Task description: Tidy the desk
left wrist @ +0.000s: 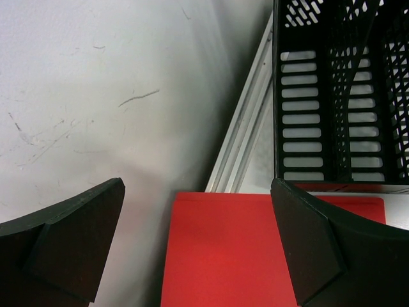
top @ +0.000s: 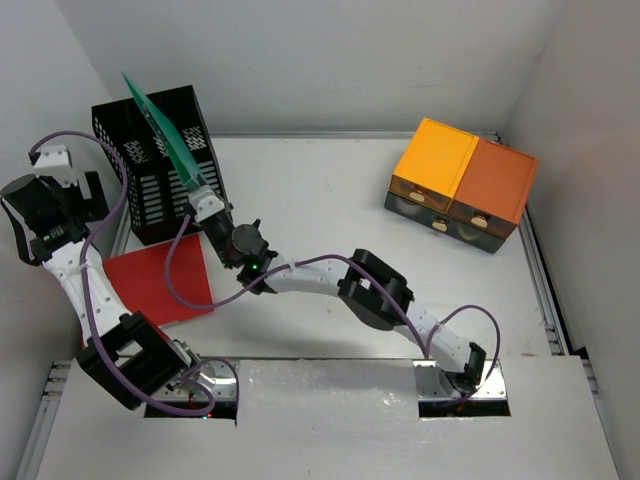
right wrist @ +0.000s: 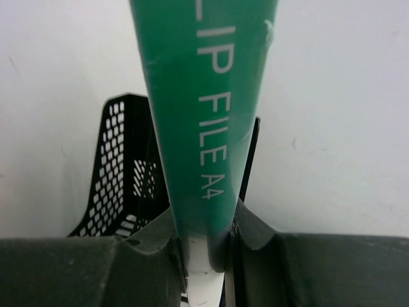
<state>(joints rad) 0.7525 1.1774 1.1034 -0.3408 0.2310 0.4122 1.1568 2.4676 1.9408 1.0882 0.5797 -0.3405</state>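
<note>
The desk is a white tabletop with a silvery rim. My right gripper is shut on the lower end of a green clip file, which slants up and back over the black mesh file rack. In the right wrist view the green file rises from between the fingers of my right gripper, with the rack behind. A red folder lies flat in front of the rack. My left gripper hangs open at the far left; its view shows my left gripper above the red folder, holding nothing.
An orange-topped drawer unit stands at the back right. The desk's metal rim runs beside the rack, with a white wall close on the left. Purple cables loop around both arms.
</note>
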